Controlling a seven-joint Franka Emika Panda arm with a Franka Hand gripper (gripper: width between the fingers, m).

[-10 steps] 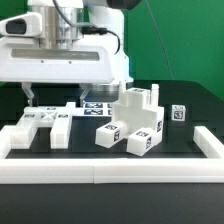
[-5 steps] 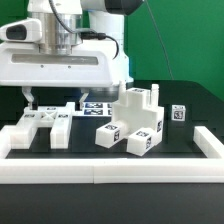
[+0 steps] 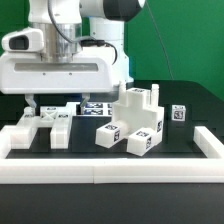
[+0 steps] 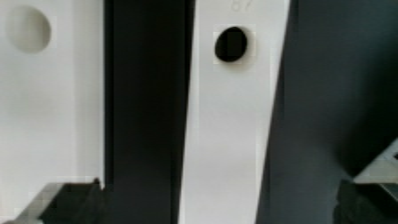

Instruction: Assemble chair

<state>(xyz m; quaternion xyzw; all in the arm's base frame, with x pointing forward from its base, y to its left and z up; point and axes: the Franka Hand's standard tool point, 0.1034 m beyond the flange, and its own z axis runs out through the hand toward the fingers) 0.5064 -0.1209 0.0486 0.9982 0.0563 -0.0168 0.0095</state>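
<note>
The chair's parts are matte white tagged blocks. A joined cluster (image 3: 135, 125) of blocks with an upright piece stands in the middle. A small cube (image 3: 179, 113) sits apart towards the exterior view's right. A slotted panel and bars (image 3: 45, 122) lie at the exterior view's left, and my gripper (image 3: 48, 102) hangs just above them. In the wrist view a white bar (image 4: 231, 120) with a dark hole runs between the jaws of my gripper (image 4: 222, 205), which stands open and holds nothing. A second white piece (image 4: 45, 100) with a hole lies beside the bar.
A long white border rail (image 3: 110, 172) runs along the front, with side arms at both ends (image 3: 210, 145). The marker board (image 3: 95, 107) lies flat behind the parts. A green backdrop closes off the back.
The arm has come down a little towards the panel and bars at the exterior view's left. The jaws have stayed open and no part has moved.
</note>
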